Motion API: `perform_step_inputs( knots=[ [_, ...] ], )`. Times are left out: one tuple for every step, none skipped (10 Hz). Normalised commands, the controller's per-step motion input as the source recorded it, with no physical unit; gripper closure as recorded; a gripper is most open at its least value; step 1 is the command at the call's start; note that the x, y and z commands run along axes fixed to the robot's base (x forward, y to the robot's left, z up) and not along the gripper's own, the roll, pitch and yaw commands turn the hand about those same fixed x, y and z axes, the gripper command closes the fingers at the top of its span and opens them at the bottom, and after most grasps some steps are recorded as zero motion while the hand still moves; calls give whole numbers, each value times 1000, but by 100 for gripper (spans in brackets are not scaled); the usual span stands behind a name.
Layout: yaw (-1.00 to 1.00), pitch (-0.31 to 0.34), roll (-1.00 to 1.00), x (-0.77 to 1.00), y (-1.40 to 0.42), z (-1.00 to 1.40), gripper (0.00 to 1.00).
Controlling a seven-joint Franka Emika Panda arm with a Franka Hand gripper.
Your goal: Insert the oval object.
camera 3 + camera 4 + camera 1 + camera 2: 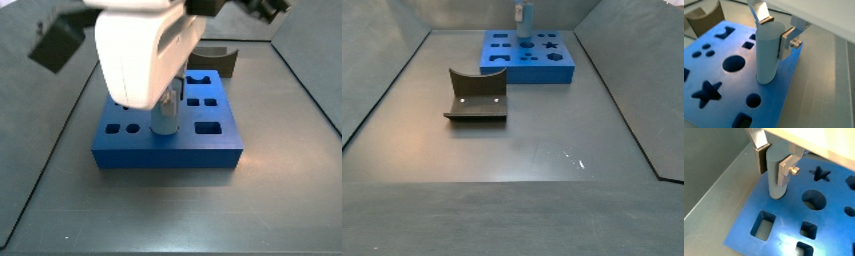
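Observation:
The oval object [767,57] is a pale grey-blue upright peg, and it also shows in a wrist view [776,183]. My gripper [775,34] is shut on its upper part, with one silver finger [786,172] on each side. The peg's lower end is in the blue block [784,90], near the block's edge and beside the large round hole [733,63]. It is in the oval hole. In a side view the peg [164,115] hangs below the white gripper body [140,50].
The blue block [543,70] has several shaped holes, among them a star [821,174] and a rectangle [764,224]. The dark fixture [476,97] stands on the grey floor apart from the block and shows behind it in a side view [214,60]. Grey walls enclose the floor.

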Motion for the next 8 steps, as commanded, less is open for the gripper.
perform_step_inputs(
  knots=[
    [254, -196, -86, -166, 23, -517, 100],
    [51, -124, 0, -194, -69, -286, 100],
    [0, -46, 0, -26, -86, -283, 100],
    [6, -77, 0, -97, 0, -360, 100],
    [0, -130, 0, -126, -6, -394, 100],
    [29, -177, 0, -123, -3, -197, 100],
    [0, -117, -57, -51, 40, -86, 100],
    [0, 0, 0, 0, 0, 0, 100]
  ],
)
